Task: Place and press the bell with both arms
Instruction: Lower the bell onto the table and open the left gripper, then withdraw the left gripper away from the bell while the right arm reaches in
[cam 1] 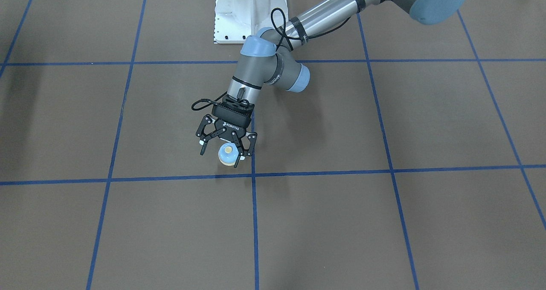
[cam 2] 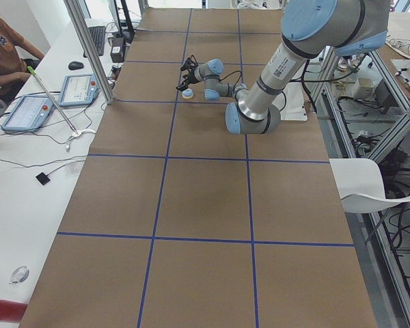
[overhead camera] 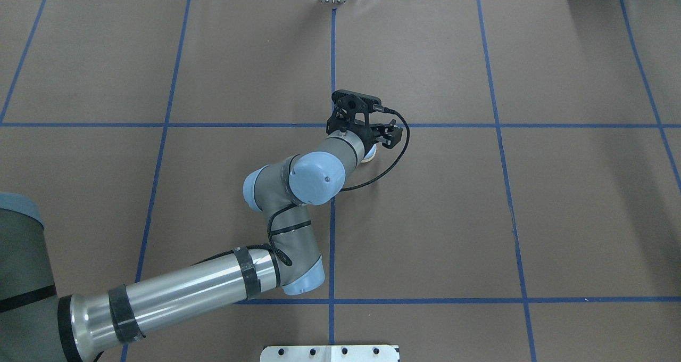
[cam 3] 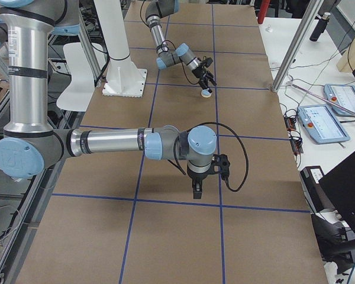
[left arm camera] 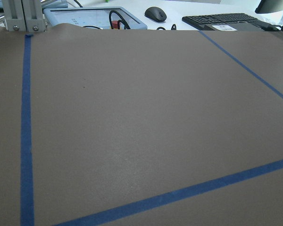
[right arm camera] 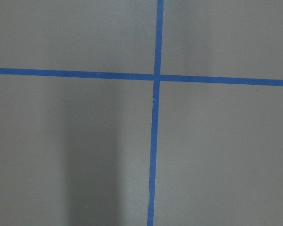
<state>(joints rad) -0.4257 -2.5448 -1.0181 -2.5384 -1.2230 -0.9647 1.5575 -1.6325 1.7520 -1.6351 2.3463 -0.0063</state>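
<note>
The light-blue bell with its cream button stands upright on the brown table near a blue tape crossing. My left gripper is tilted just above and beside it, open, with the bell outside its spread fingers. In the overhead view the wrist hides most of the bell. The bell also shows in the exterior right view. My right gripper hangs well above the table far from the bell. It shows only in the exterior right view, so I cannot tell whether it is open or shut. Neither wrist view shows the bell.
The white pedestal base stands at the robot's side of the table. Blue tape lines grid the brown cover. Tablets, a keyboard and a mouse lie on the operators' desk beyond the far edge, beside aluminium posts.
</note>
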